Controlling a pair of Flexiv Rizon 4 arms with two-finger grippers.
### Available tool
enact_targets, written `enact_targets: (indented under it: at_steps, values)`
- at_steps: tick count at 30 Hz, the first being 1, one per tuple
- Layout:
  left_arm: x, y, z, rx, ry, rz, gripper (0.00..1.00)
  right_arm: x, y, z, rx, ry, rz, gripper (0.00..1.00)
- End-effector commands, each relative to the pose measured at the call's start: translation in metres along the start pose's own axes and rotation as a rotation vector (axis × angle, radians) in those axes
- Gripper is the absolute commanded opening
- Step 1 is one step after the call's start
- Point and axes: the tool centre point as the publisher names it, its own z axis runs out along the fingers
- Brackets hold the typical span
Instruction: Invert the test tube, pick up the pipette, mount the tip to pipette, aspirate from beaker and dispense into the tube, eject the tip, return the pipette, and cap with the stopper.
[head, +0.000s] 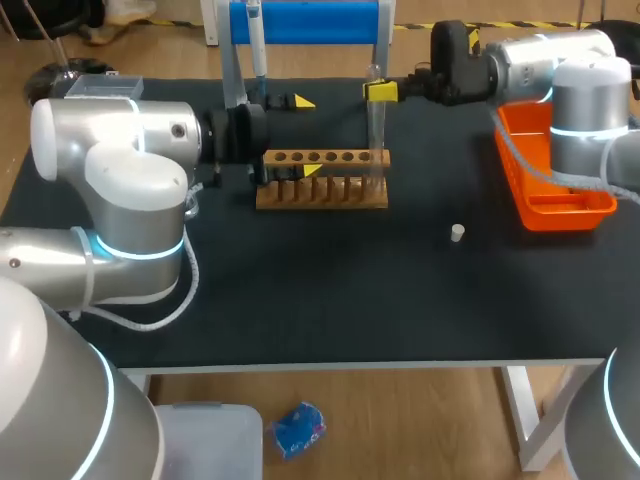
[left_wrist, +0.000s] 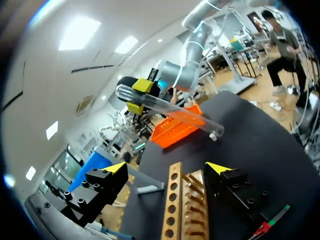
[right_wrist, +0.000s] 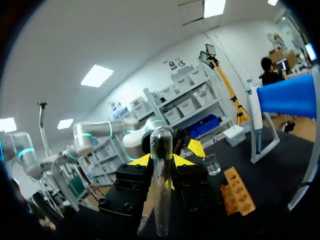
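Note:
A clear test tube (head: 377, 140) stands upright over the right end of the wooden rack (head: 322, 190). My right gripper (head: 381, 91) is shut on the tube near its top. In the right wrist view the tube (right_wrist: 161, 190) runs between the yellow fingers (right_wrist: 142, 161). In the left wrist view the tube (left_wrist: 175, 112) has its open end by the right gripper (left_wrist: 136, 96). My left gripper (head: 308, 136) is open at the rack's left part, and the rack (left_wrist: 172, 215) lies between its tips. The pipette (head: 257, 45) hangs on the blue stand (head: 305, 20). A small white stopper (head: 457, 233) lies on the mat.
An orange tray (head: 548, 175) sits at the right back edge under my right arm. A small glass beaker (right_wrist: 211, 164) stands past the rack in the right wrist view. A clear box (head: 100, 86) is at the back left.

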Motion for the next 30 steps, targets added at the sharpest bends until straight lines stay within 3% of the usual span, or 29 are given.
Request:
enact_targets:
  at_steps: [1, 13, 15, 17, 19, 20, 30]
  values:
    - [0.006, 0.005, -0.002, 0.109, -0.214, 0.553, 1.0, 0.005, -0.003, -0.004, -0.073, -0.022, 0.337, 0.0]
    - [0.006, 0.005, -0.002, 0.109, -0.214, 0.553, 1.0, 0.005, -0.003, -0.004, -0.073, -0.022, 0.337, 0.0]
    - [0.001, -0.004, -0.001, 0.235, -0.356, 0.634, 1.0, 0.005, -0.003, -0.004, -0.073, -0.022, 0.337, 0.0]
    - [0.001, -0.008, -0.002, 0.232, -0.356, 0.867, 1.0, 0.004, -0.002, -0.006, -0.119, -0.023, 0.478, 0.0]
    - [0.002, -0.014, -0.003, 0.272, -0.388, 1.037, 1.0, 0.006, -0.006, -0.006, -0.16, -0.021, 0.648, 0.0]
    - [0.004, -0.016, -0.003, 0.273, -0.36, 1.089, 1.0, 0.008, -0.008, -0.007, -0.177, -0.036, 0.734, 0.0]
    - [0.004, -0.016, -0.003, 0.274, -0.357, 1.117, 1.0, 0.008, -0.01, -0.009, -0.183, -0.051, 0.759, 0.0]
